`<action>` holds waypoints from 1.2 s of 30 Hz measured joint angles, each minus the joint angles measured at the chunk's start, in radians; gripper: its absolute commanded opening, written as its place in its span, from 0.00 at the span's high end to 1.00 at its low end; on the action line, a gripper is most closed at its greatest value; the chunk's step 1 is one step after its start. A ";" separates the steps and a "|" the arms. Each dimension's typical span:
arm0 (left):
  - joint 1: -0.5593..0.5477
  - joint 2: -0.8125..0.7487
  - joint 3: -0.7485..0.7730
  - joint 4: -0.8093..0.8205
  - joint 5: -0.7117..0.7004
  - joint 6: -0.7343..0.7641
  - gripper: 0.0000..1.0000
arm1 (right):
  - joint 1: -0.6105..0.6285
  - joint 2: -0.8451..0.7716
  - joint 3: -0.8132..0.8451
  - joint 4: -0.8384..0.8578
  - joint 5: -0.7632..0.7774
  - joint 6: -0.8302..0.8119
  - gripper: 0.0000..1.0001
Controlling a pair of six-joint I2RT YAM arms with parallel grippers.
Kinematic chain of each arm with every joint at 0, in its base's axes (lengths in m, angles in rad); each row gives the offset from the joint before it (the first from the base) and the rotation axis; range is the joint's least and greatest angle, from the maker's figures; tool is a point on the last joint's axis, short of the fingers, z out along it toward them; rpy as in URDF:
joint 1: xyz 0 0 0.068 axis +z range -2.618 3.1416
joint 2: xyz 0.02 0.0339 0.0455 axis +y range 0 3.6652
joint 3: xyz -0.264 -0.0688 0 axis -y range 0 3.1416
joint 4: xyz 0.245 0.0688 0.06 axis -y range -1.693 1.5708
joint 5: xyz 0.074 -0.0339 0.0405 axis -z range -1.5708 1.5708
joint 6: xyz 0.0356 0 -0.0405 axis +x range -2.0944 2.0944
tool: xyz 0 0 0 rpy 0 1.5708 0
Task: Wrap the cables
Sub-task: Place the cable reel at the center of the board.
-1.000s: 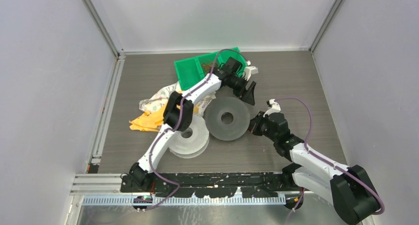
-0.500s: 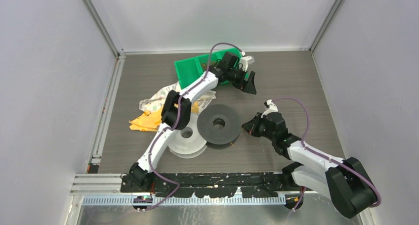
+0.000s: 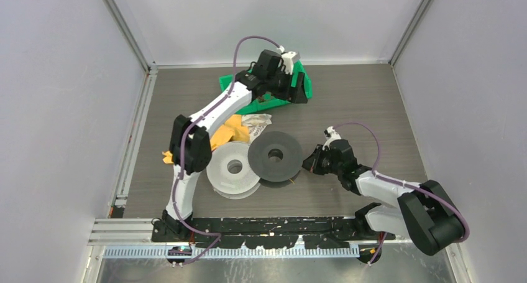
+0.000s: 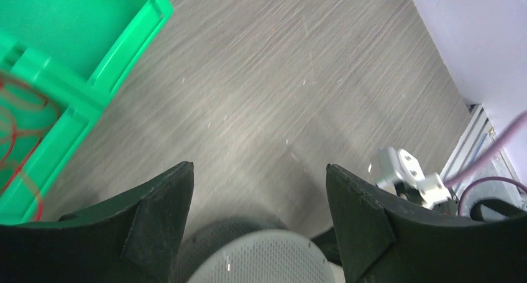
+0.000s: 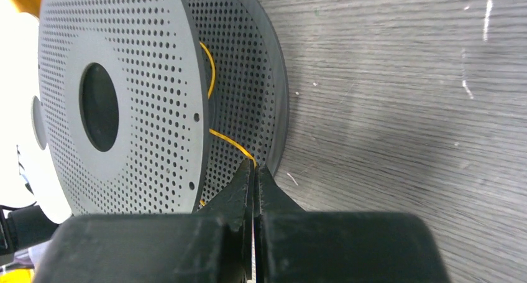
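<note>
Reaches with the left arm to the far side of the table [image 3: 373,109]. Holds the left gripper [image 3: 301,90] above the right end of the green tray [image 3: 231,87], with the fingers [image 4: 155,202] spread wide and nothing between them. Looks down, in the left wrist view, past those parted fingers onto bare wood-grain table. Shows a corner of the tray at the upper left there, with loops of red cable [image 4: 11,130] lying in one of its compartments. Shows also a grey perforated disc [image 4: 267,261] at the bottom edge of that view; cannot tell which spool.

Lays the right arm low across the near right of the table. Sets the right gripper [image 3: 309,163] against the right rim of the dark grey spool [image 3: 274,155], jaws pressed together and clamped on the yellow cable [image 5: 231,141]. Shows, in the right wrist view, that cable running out from between the spool's two perforated flanges straight into the closed tips, with another stretch of it curving higher up in the same gap.

Finds the dark grey spool flat on the table, overlapping the translucent spool [image 3: 233,168] at its left. Shows, between the spools and the tray, an orange-yellow sheet [image 3: 227,130] and a crumpled patterned wrapper [image 3: 256,122] just beside it.
</note>
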 measured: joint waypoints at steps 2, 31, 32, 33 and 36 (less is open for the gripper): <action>0.010 -0.077 -0.087 -0.001 -0.027 -0.013 0.21 | 0.000 0.034 0.009 0.005 -0.023 -0.011 0.99; 0.029 -0.389 -0.345 -0.111 -0.217 -0.026 0.21 | -0.009 -0.079 0.055 -0.096 -0.062 -0.071 0.56; 0.029 -0.389 -0.346 -0.110 -0.217 -0.026 0.21 | -0.009 -0.098 0.054 -0.107 -0.053 -0.072 0.56; 0.029 -0.389 -0.346 -0.111 -0.217 -0.027 0.21 | -0.009 -0.111 0.053 -0.116 -0.046 -0.072 0.56; 0.029 -0.389 -0.346 -0.110 -0.217 -0.029 0.21 | -0.009 -0.128 0.051 -0.143 -0.024 -0.072 0.55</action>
